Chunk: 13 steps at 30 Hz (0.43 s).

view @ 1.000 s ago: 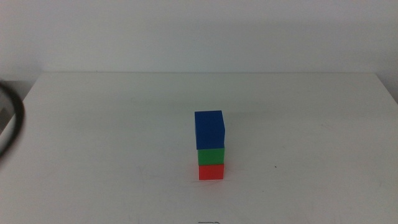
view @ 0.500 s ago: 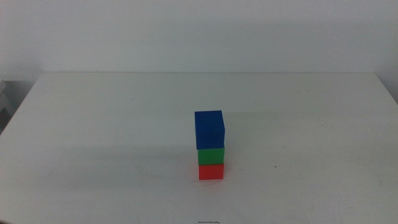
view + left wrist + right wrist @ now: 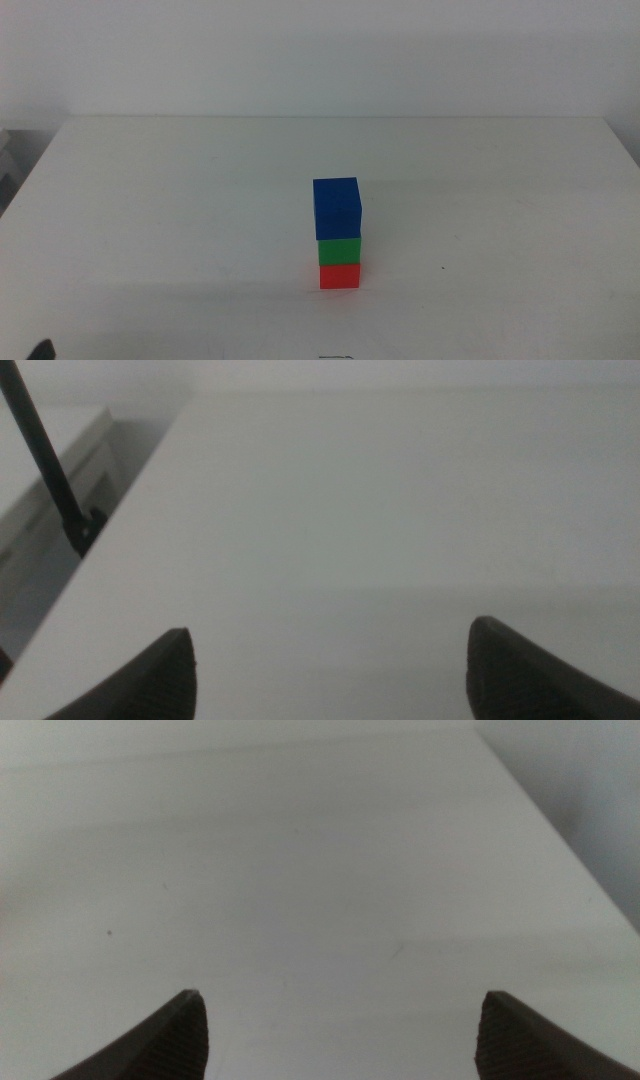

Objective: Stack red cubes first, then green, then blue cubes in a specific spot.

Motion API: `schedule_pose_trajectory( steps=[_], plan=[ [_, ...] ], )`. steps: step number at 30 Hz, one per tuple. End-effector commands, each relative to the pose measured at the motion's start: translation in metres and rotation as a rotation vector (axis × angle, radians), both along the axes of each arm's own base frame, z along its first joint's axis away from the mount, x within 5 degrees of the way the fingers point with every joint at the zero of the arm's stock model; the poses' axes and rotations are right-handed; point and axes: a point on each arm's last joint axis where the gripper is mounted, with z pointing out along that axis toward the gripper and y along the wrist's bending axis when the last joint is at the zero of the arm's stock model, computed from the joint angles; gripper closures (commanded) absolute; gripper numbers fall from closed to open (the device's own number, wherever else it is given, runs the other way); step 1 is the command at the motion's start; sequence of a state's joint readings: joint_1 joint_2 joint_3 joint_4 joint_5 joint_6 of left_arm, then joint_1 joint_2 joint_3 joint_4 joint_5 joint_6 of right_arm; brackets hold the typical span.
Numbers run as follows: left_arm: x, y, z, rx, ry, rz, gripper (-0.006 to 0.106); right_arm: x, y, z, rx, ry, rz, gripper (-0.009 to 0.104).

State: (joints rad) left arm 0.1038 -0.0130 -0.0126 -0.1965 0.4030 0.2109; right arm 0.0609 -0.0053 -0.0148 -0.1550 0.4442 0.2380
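White table (image 3: 180, 200), pale wall (image 3: 320, 50); left tool (image 3: 330, 670) & right tool (image 3: 340, 1035) both wide.

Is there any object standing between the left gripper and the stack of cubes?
Nothing visible. The blue cube sits on the green cube, which sits on the red cube. The left gripper is open over bare table.

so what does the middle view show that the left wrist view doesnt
Only the middle view shows the stack: blue cube on the green cube on the red cube, with no pincer near it. Only the left wrist view shows both jaws of the left pincer, open and empty, over the table's edge, with a thin dark rod beside the table. Both show the plain white tabletop.
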Motion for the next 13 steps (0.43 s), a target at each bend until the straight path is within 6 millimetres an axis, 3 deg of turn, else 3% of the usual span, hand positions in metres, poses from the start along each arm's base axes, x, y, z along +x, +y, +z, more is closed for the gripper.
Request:
schedule_pose_trajectory(
  steps=[1,5,13],
  plan=[
    [0.001,0.001,0.009,-0.020,-0.100,0.016,0.009,0.003,0.001,0.010,-0.015,-0.106,0.011,0.013],
    [0.002,0.002,-0.003,-0.020,-0.084,0.021,0.009,0.001,0.001,0.008,-0.014,-0.121,0.010,0.013],
    [0.003,0.002,-0.002,-0.014,-0.090,0.023,0.009,0.001,0.001,0.008,-0.014,-0.118,0.010,0.013]
  ],
)
